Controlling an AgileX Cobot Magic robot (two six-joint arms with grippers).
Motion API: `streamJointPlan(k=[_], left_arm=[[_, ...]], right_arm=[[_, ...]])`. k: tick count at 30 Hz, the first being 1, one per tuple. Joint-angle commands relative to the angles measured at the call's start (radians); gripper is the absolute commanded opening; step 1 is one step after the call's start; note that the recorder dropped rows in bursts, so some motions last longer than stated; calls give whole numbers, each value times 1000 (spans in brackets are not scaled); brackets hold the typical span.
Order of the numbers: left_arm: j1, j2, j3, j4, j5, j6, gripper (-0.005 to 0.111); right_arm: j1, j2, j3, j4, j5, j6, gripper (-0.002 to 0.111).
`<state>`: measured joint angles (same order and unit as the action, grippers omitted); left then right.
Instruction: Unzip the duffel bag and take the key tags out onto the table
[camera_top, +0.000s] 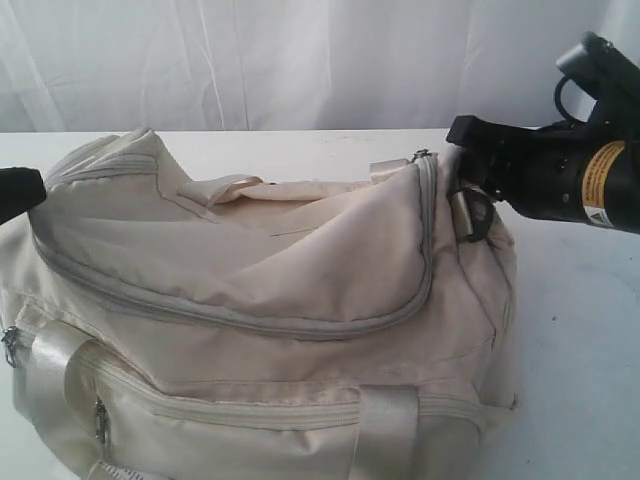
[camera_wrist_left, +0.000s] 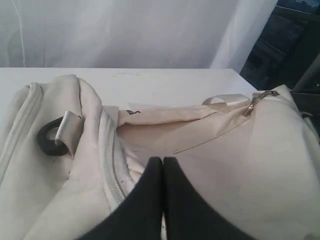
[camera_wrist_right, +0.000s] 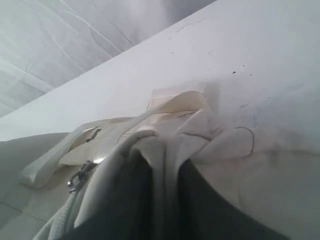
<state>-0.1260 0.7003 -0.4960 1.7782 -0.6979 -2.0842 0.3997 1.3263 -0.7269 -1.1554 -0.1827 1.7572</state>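
**Opening step, zip not yet drawn.** The duffel bag (camera_top: 280, 290) lies on the white worktop (camera_top: 590, 300). Its main zip appears closed, with the zip pull (camera_top: 421, 156) at the end by my right tool (camera_top: 466, 150). That tool is nearly closed and pinches a fold of bag fabric. My left tool (camera_wrist_left: 162, 160), at the opposite end, is nearly closed, with a thin fold of bag fabric between its tips. The key tags are unseen, presumably inside. Next, I judge, I must grip the pull and draw it along the zip while bracing the bag.
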Motion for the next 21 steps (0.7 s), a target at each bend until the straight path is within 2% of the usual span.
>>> streamJointPlan(k=[1, 3, 6, 13, 15, 18, 21], left_arm=[[4, -23, -2, -34, -5, -11, 0], [4, -23, 16, -34, -7, -20, 0], [4, -23, 36, -34, -7, -27, 0], [4, -23, 40, -34, 112, -27, 2], [4, -23, 40, -34, 110, -27, 9], [4, -23, 40, -34, 106, -25, 33], [4, -23, 34, -34, 134, -21, 63]], right_arm=[[-12, -24, -16, -58, -110, 64, 0], [-12, -24, -16, -109, -124, 99, 1], [-12, -33, -16, -217, -138, 161, 10], [-12, -102, -16, -482, -155, 314, 46], [-12, -128, -16, -508, -155, 316, 63], [-12, -165, -16, -510, -155, 316, 84], [-12, -209, -16, -548, -161, 314, 87]])
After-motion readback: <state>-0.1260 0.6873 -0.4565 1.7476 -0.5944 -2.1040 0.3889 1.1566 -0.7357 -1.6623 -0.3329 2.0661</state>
